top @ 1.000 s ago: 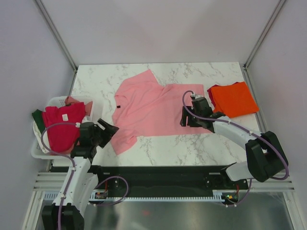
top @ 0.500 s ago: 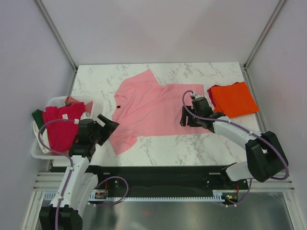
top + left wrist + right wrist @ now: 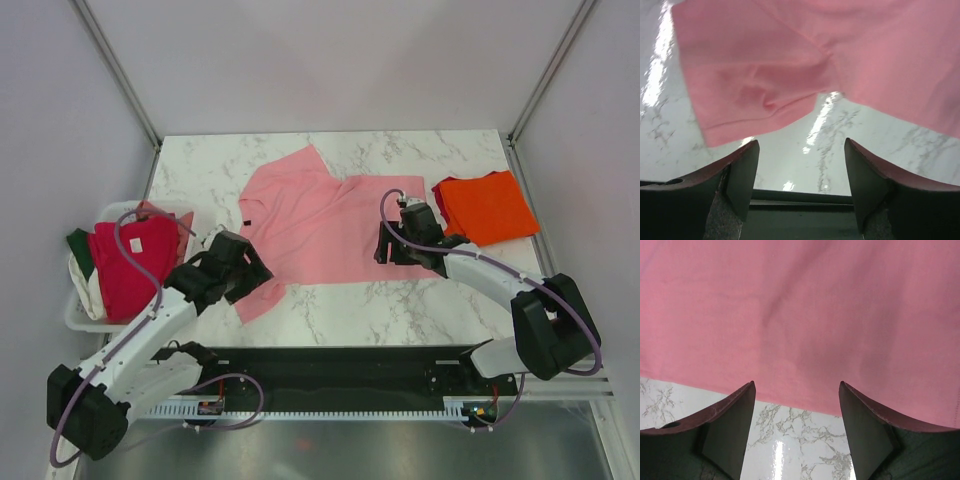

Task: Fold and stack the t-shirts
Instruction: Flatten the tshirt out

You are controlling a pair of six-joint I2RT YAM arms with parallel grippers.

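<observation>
The light pink t-shirt [image 3: 310,220] lies spread flat on the marble table [image 3: 350,310]. Its near sleeve [image 3: 750,90] fills the left wrist view and its hem [image 3: 800,315] fills the right wrist view. My left gripper [image 3: 258,272] is open and empty, just over the near-left sleeve. My right gripper [image 3: 385,248] is open and empty at the shirt's near-right hem. The bright orange t-shirt [image 3: 487,207] lies folded at the right. A crimson-red shirt [image 3: 130,262], a dark green one [image 3: 80,243] and a cream one [image 3: 88,290] sit in the basket.
The white plastic basket [image 3: 118,212] stands at the table's left edge. The table's near edge with a dark rail [image 3: 800,200] lies just below the left fingers [image 3: 742,175]. Grey walls close in the sides and back.
My left arm has swung right from beside the basket to the pink shirt's near-left sleeve. The right arm and the shirts have not moved.
</observation>
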